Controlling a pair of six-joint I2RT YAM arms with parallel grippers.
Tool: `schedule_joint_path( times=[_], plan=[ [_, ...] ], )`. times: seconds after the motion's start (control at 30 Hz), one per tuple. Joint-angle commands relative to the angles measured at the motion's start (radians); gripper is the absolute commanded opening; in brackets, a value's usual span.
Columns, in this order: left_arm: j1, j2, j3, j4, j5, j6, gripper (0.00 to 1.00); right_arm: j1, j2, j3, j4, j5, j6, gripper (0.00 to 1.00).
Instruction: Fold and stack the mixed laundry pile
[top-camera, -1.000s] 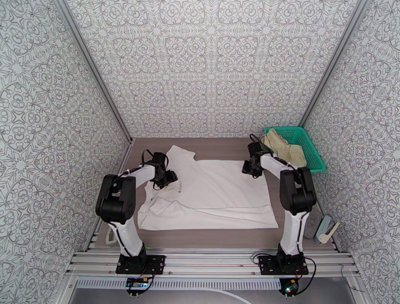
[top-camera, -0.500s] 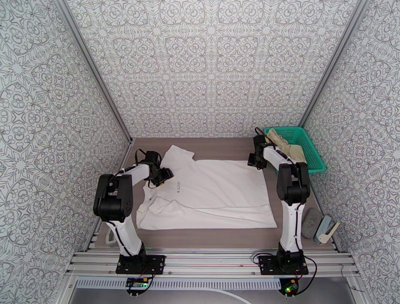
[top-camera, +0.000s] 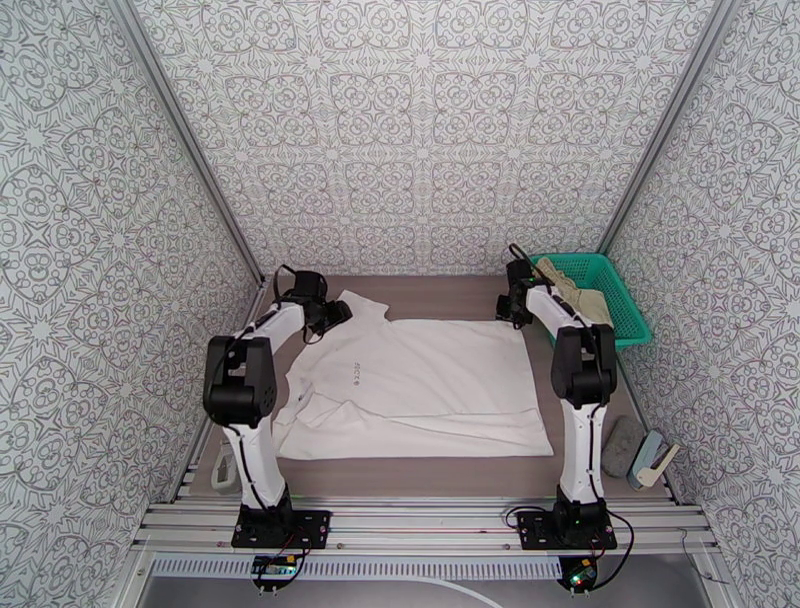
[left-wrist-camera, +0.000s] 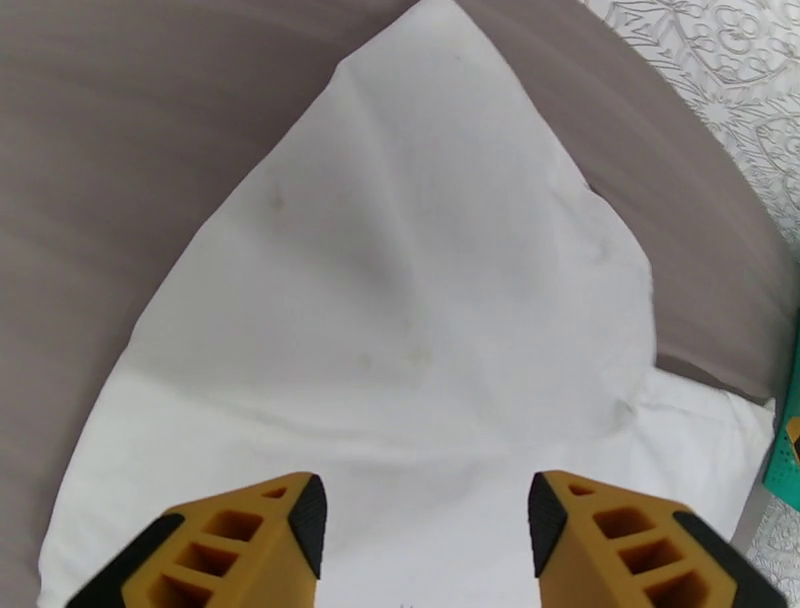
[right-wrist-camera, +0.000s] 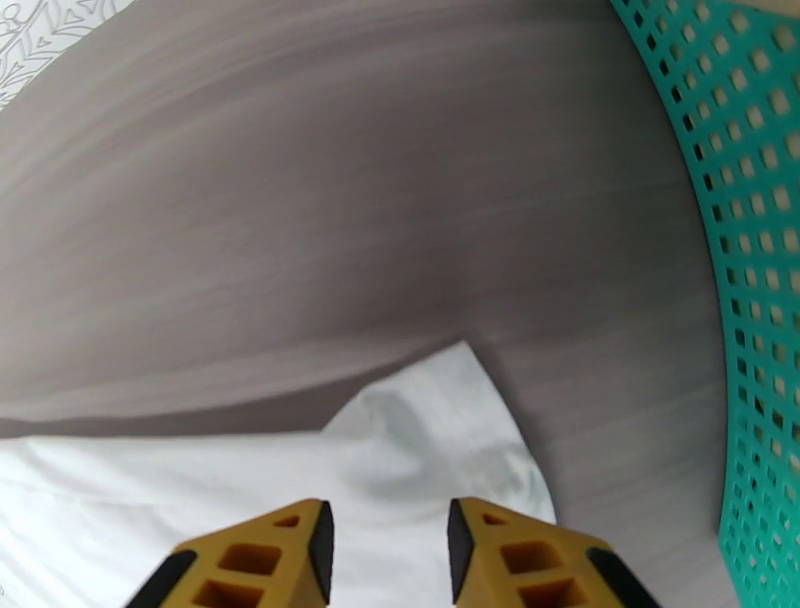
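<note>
Across the table (top-camera: 440, 293), T-shirt (top-camera: 420, 385) lies lengthwise, hem rightward.

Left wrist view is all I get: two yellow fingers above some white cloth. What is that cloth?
Observer: A white T-shirt, spread flat on the table. Your left gripper hangs over what looks like its far sleeve.
Operator: Is there another arm?
Observer: Yes. The right gripper is over the shirt's far right corner, jaws apart, holding nothing.
Operator: Any more clothes?
Observer: One more: beige shorts lie in a green basket at the far right.
</note>
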Motion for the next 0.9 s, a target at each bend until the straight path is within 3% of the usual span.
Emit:
schedule_joint_path(
  times=[0.0, 0.27, 0.53, 0.7, 0.87],
  plan=[
    [0.006, 0.099, 0.084, -0.038, -0.037, -0.007, 0.59, 0.001, 0.062, 0.08, -0.025, 0.026, -0.015, 0.36],
    [0.067, 0.105, -0.031, 0.018, -0.015, -0.103, 0.56, 0.001, 0.072, 0.084, -0.022, 0.012, -0.009, 0.37],
    [0.163, 0.076, -0.051, -0.035, 0.025, -0.002, 0.56, -0.007, 0.097, 0.145, -0.043, 0.019, -0.039, 0.38],
    [0.161, 0.088, 0.023, -0.079, 0.075, 0.057, 0.6, 0.0, 0.104, 0.168, -0.015, -0.115, -0.101, 0.36],
    [0.134, 0.055, 0.083, -0.069, 0.06, 0.096, 0.68, 0.023, 0.129, 0.214, -0.019, -0.147, -0.159, 0.37]
  ],
)
